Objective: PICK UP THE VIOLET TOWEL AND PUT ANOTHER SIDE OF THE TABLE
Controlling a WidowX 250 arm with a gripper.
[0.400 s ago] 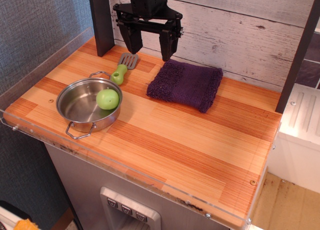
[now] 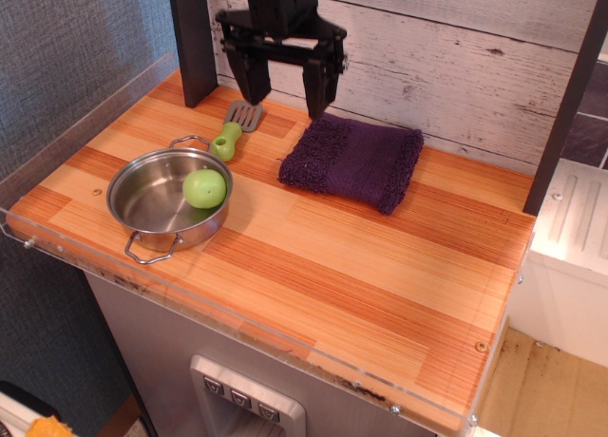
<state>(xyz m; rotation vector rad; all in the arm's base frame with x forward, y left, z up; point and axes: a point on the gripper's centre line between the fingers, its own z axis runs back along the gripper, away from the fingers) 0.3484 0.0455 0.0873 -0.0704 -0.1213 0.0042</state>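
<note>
The violet towel lies folded flat on the table at the back, right of centre. It is a dark purple fuzzy square. My black gripper hangs open and empty at the back, above the table, just left of the towel's back left corner. Its right finger stands close over that corner without touching it.
A steel pan with a green apple in it stands at the left. A green-handled spatula lies behind it under my gripper. A dark post stands at the back left, another at the right. A clear guard rims the edge.
My gripper has sunk very slightly. The towel, pan and spatula have not moved.
</note>
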